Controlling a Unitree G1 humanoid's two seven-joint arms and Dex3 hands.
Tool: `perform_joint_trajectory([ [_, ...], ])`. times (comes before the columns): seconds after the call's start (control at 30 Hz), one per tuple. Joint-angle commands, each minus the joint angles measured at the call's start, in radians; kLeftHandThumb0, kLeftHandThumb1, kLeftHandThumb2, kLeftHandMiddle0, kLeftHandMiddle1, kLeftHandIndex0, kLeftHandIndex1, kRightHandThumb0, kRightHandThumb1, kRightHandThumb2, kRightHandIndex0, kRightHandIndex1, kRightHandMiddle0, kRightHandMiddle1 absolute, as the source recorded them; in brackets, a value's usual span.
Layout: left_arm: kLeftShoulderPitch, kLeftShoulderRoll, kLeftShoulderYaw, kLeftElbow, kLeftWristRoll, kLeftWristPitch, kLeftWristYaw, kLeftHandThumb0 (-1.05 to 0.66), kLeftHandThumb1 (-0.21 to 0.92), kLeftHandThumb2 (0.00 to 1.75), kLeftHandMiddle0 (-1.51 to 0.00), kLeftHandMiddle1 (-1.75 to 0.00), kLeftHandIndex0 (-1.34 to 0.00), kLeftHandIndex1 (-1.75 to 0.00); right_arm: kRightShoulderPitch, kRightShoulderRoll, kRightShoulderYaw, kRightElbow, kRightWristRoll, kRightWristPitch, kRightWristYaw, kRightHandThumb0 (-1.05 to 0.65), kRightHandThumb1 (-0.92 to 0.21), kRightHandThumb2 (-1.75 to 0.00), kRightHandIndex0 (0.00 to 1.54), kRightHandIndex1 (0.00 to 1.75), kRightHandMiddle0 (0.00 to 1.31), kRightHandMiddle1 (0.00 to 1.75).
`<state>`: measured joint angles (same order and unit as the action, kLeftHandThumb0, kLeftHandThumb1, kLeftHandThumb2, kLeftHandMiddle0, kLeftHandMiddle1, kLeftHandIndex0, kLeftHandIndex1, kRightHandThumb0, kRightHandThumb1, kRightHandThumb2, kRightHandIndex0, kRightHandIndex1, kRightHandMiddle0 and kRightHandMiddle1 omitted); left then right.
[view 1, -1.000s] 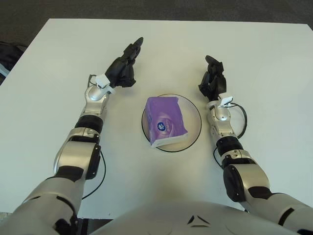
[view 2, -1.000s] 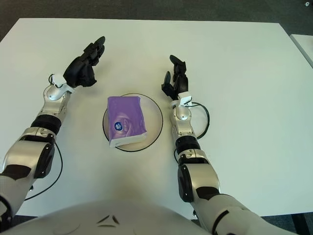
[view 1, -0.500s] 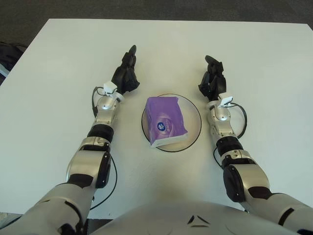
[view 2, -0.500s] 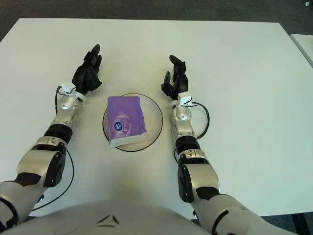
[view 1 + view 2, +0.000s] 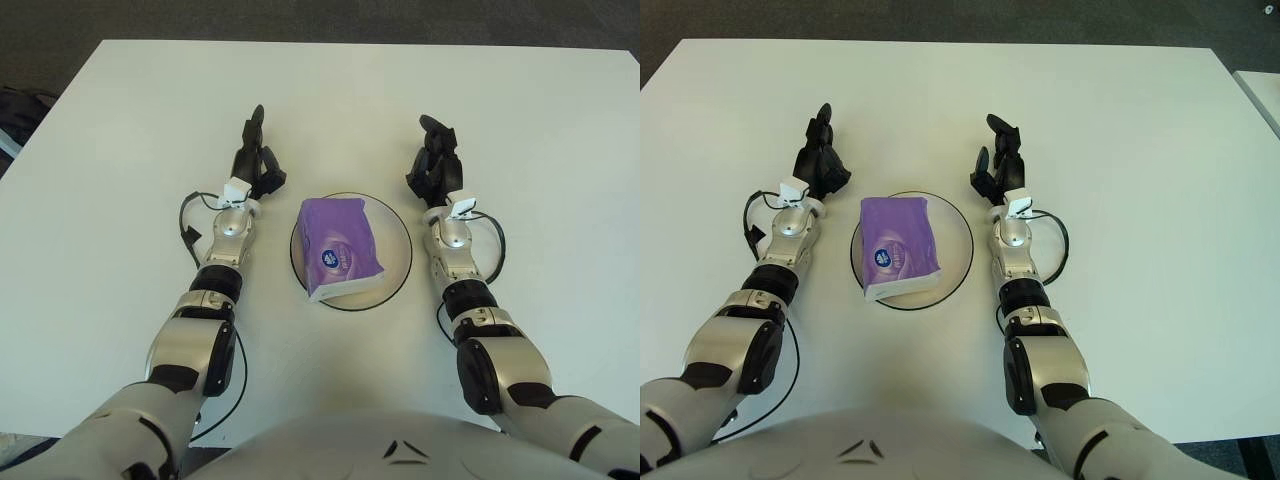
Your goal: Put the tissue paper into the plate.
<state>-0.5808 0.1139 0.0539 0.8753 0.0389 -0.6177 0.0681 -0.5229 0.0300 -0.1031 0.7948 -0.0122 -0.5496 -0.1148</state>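
A purple tissue pack [image 5: 341, 248] lies inside the round plate [image 5: 396, 232] at the middle of the white table. My left hand [image 5: 253, 161] shows just left of the plate, its fingers stretched out and holding nothing. My right hand [image 5: 436, 168] shows just right of the plate, fingers relaxed and empty. Neither hand touches the pack or the plate.
The white table [image 5: 330, 100] spreads wide on every side of the plate. Dark floor runs beyond its far edge. A dark object [image 5: 12, 115] shows off the table's left edge, and black cables loop beside both forearms.
My left hand has swung inward from farther left and now shows close beside the plate's left rim, fingers pointing away. The right hand, pack and plate have not moved.
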Motion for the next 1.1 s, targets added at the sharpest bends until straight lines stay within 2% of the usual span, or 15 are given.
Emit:
perform_joint_trajectory([
  [0.0, 0.093, -0.025, -0.013, 0.017, 0.035, 0.038, 0.048, -0.8, 0.92, 1.03, -0.07, -0.01, 0.0, -0.34, 0.163, 0.024, 0.0, 0.084, 0.008, 0.104, -0.006, -0.69, -0.92, -0.86, 0.37, 0.01, 0.0, 0.73],
  [0.17, 0.122, -0.029, -0.027, -0.016, 0.062, 0.037, 0.078, -0.8, 0.92, 0.99, -0.08, -0.01, 0.0, -0.34, 0.171, 0.024, 0.001, 0.066, 0.009, 0.113, -0.003, -0.68, -0.92, -0.86, 0.36, 0.01, 0.0, 0.72],
  [0.57, 0.212, -0.05, -0.04, -0.163, 0.099, 0.108, 0.139, -0.81, 0.92, 0.91, -0.09, -0.01, 0.0, -0.32, 0.186, 0.026, 0.0, 0.035, 0.009, 0.131, -0.009, -0.67, -0.92, -0.85, 0.36, 0.0, 0.0, 0.72],
  [0.83, 0.254, -0.056, -0.039, -0.222, 0.111, 0.113, 0.169, -0.79, 0.92, 0.88, -0.14, -0.02, 0.0, -0.42, 0.214, 0.034, 0.007, -0.025, -0.006, 0.147, -0.034, -0.67, -0.92, -0.83, 0.36, 0.0, 0.0, 0.75],
  [1.07, 0.298, -0.053, -0.045, -0.275, 0.116, 0.104, 0.173, -0.76, 0.92, 0.87, -0.2, -0.04, 0.0, -0.55, 0.273, 0.044, 0.03, -0.142, -0.032, 0.19, -0.066, -0.66, -0.92, -0.79, 0.37, 0.01, 0.0, 0.77],
])
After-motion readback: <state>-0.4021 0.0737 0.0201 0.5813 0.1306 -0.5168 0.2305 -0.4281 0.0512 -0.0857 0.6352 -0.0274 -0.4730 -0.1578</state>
